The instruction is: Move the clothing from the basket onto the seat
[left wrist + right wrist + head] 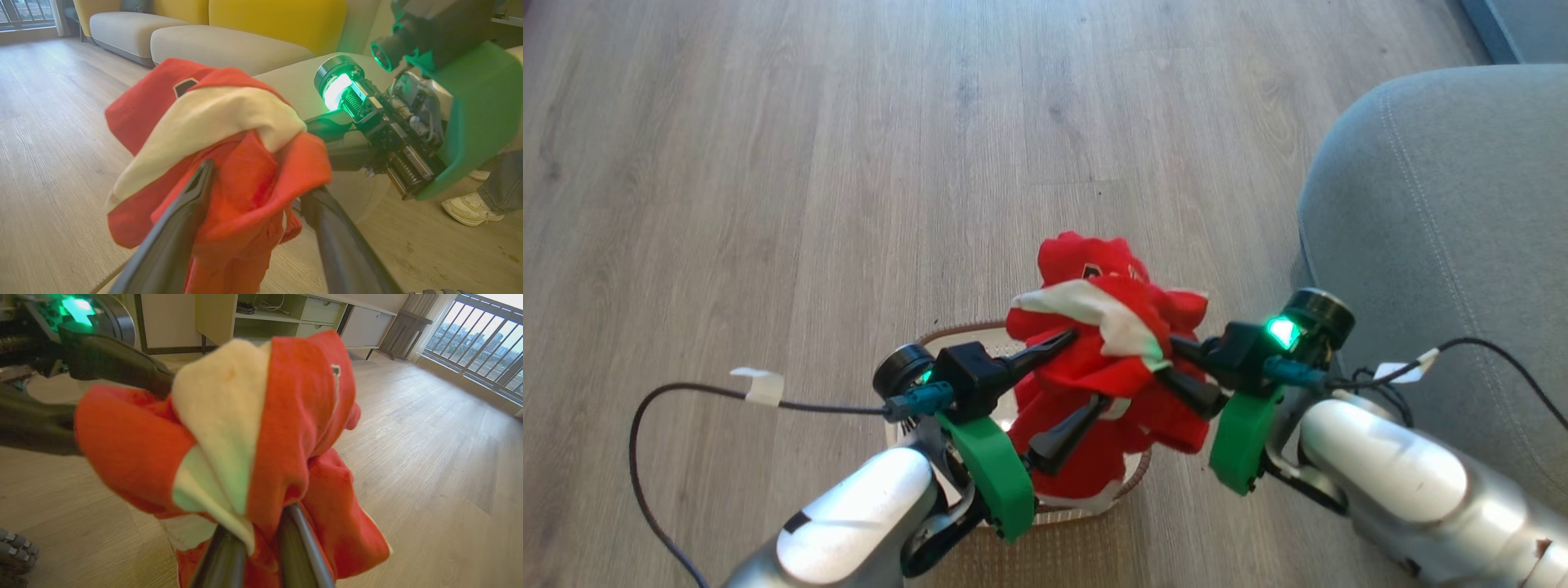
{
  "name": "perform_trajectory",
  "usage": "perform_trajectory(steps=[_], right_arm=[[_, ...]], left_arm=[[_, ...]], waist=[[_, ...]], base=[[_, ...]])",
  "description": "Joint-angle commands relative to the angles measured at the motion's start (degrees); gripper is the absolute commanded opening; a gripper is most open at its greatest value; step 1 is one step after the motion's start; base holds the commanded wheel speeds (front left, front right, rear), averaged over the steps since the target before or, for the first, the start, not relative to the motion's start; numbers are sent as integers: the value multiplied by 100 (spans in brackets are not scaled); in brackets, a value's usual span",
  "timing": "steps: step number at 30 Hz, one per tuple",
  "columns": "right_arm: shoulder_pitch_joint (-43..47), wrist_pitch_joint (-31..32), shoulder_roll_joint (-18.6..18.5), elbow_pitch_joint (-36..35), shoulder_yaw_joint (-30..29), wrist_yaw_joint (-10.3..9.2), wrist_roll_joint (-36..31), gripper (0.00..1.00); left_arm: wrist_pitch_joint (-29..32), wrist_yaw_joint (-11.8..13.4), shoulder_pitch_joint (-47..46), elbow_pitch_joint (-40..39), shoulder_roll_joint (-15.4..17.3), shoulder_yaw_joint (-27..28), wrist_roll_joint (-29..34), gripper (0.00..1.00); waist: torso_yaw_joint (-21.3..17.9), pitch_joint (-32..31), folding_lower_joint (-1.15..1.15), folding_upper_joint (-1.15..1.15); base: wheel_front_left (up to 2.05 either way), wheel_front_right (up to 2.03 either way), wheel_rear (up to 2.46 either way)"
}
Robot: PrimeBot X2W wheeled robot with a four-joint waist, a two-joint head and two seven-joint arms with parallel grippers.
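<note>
The red clothing with white panels hangs bunched in the air above the basket, whose brown rim and cream base peek out beneath it. My right gripper comes in from the right and is shut on the clothing; in the right wrist view its fingers pinch the fabric close together. My left gripper is open, its two fingers spread wide with cloth draped between and over them. The grey seat rises at the right, just beyond the right arm.
Wooden floor surrounds the basket. Black cables trail from both wrists. Beige and yellow sofas stand behind, and a person's shoe rests on the floor near them. A cabinet and a window railing line the far wall.
</note>
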Motion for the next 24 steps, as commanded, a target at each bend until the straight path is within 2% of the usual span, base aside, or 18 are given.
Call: perform_trajectory(steps=[1,10,24], right_arm=[[16,-39,-60,-182,-163,-2,-7,0],[175,-39,-196,-327,-647,-2,-101,0],[469,-39,-394,-598,-1562,-2,-342,0]], left_arm=[[-78,-7,-165,-107,21,271,41,100],[-78,-7,-22,-57,-91,607,286,100],[-78,-8,177,-148,-170,892,509,100]], waist=[[-4,-1,0,0],[-250,35,0,0],[-1321,120,0,0]], base=[[0,0,0],[0,0,0],[0,0,0]])
